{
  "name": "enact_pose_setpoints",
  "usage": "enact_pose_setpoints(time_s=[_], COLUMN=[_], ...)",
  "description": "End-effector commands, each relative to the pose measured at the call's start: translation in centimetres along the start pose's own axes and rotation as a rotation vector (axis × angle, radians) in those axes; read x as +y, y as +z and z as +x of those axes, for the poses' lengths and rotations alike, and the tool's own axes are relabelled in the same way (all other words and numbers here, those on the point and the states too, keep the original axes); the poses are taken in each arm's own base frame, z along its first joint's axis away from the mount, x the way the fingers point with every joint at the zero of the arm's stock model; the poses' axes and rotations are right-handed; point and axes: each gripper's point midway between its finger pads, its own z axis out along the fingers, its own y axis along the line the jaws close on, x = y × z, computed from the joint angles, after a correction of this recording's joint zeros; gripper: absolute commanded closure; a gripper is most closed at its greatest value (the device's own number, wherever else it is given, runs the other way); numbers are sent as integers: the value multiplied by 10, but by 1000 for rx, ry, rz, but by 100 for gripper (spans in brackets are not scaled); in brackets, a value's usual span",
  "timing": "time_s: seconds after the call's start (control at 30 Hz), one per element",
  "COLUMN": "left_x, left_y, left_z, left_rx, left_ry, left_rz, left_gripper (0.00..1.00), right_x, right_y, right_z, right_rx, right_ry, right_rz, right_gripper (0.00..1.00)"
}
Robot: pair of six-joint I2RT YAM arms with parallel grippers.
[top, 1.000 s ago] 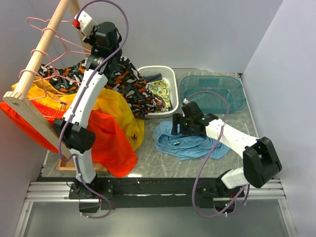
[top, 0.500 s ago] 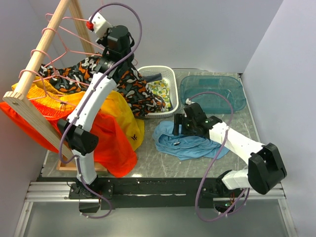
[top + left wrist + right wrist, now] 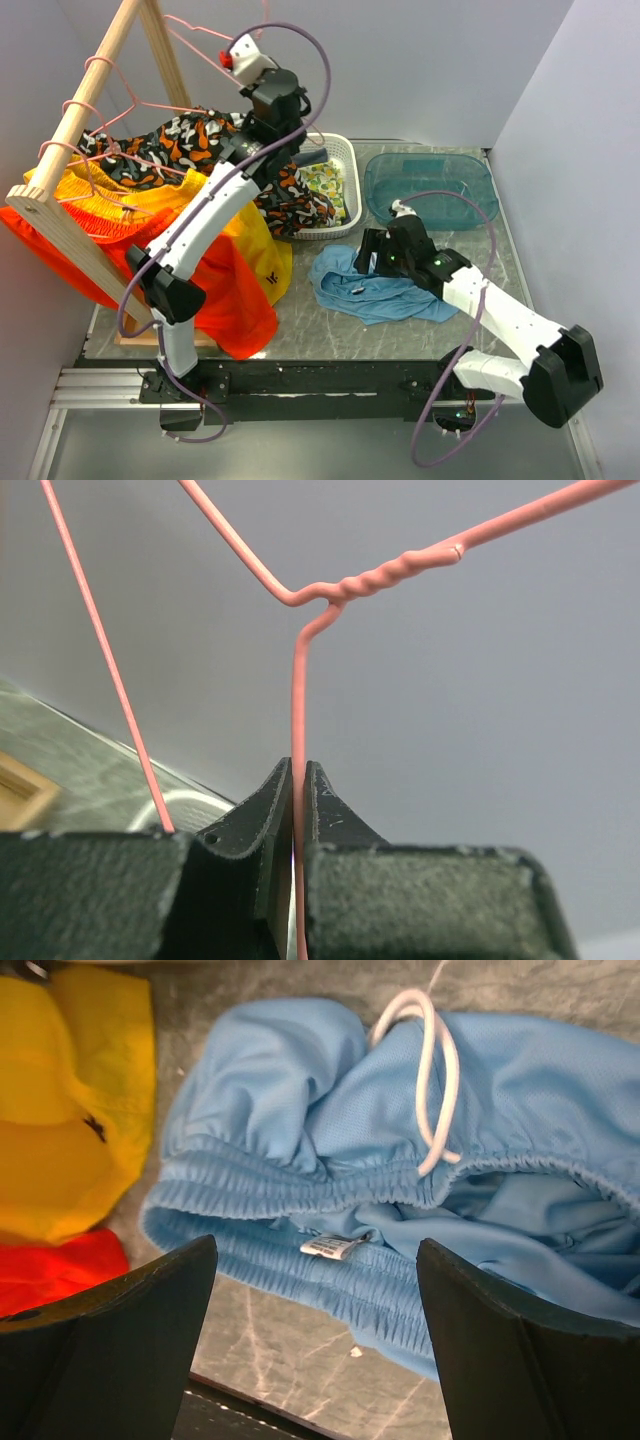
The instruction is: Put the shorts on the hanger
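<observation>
1. The shorts (image 3: pixel 378 292) haven't budged since a second ago. They're still crumpled on the grey table (image 3: pixel 330 342), just in front of the white basket (image 3: pixel 352 170).
2. Looks: light blue, bunched elastic waistband, white drawstring (image 3: pixel 432 1080) looped on top, little white label (image 3: pixel 333 1247) showing.
3. The right gripper (image 3: pixel 315 1260) hangs just above the waistband, jaws spread wide, gripping nothing.
4. The hanger (image 3: pixel 297 720) has travelled up and right, away from the wooden rack (image 3: pixel 88 85). The left gripper (image 3: pixel 296 780) is pinched tight on its pink wire.
</observation>
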Motion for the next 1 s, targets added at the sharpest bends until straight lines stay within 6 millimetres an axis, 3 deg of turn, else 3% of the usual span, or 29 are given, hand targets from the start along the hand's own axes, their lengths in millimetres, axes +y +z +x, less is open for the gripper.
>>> enact_pose_setpoints(time_s=[0.0, 0.23, 0.27, 0.33, 0.43, 0.5, 0.6, 0.8, 0.83, 0.97], left_x=[-39, -74, -85, -83, -82, -62, -28, 34, 48, 84], left_y=[-37, -95, -113, -134, -190, -231, -275, -342, -359, -393], left_z=[-32, -4, 3, 17, 31, 39, 45, 57, 62, 72], left_rx=[4, 176, 253, 376, 601, 738, 887, 1114, 1180, 1307], left_ry=[-127, -130, -128, -111, -107, -96, -79, -31, -19, -1], left_rz=[123, 305, 405, 471, 693, 808, 904, 1045, 1086, 1172], left_gripper=[99, 99, 99, 99, 99, 99, 99, 99, 99, 99], right_x=[9, 4, 2, 1, 2, 2, -2, -37, -42, -71], right_y=[-18, -49, -54, -73, -98, -113, -117, -80, -79, -77], right_z=[-21, -39, -40, -51, -58, -60, -51, -19, -18, -11], right_rx=[-118, -246, -262, -338, -424, -469, -466, -401, -406, -432], right_ry=[36, 91, 98, 125, 161, 178, 197, 303, 326, 392], right_rz=[-37, -34, -29, -46, -92, -127, -140, 8, 31, 171], right_gripper=[12, 12, 12, 12, 12, 12, 13, 16, 16, 17])
